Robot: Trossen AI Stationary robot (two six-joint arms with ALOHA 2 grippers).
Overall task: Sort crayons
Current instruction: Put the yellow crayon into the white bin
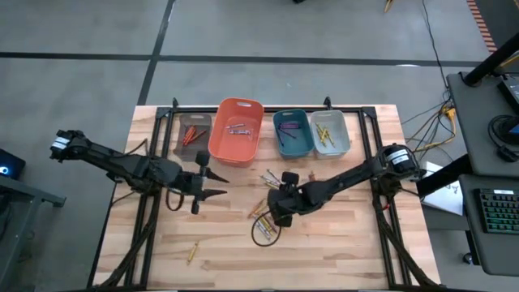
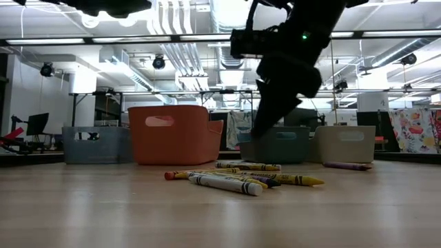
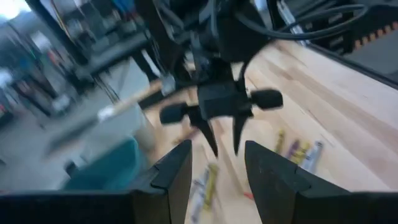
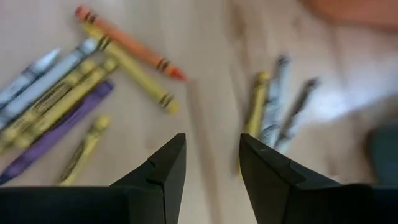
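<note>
Loose crayons (image 1: pixel 270 178) lie flat on the wooden table in front of the bins, and a second bunch (image 1: pixel 258 212) lies nearer the front. My right gripper (image 1: pixel 272 217) hangs over them, slanting down, open and holding nothing. Its wrist view shows an orange crayon (image 4: pixel 127 43), yellow ones (image 4: pixel 132 67) and a purple one (image 4: pixel 56 132) beyond its fingertips (image 4: pixel 211 155). In the low view the crayons (image 2: pixel 241 179) lie below that gripper (image 2: pixel 272 120). My left gripper (image 1: pixel 222 185) is raised at the table's left middle, open and empty, and points toward the right gripper (image 3: pixel 221 134).
Four bins stand in a row at the table's far edge: brown (image 1: pixel 193 134), orange (image 1: pixel 237 130), teal (image 1: pixel 292 132) and pale grey (image 1: pixel 330 132), each with some crayons inside. One yellow crayon (image 1: pixel 193 253) lies alone near the front left.
</note>
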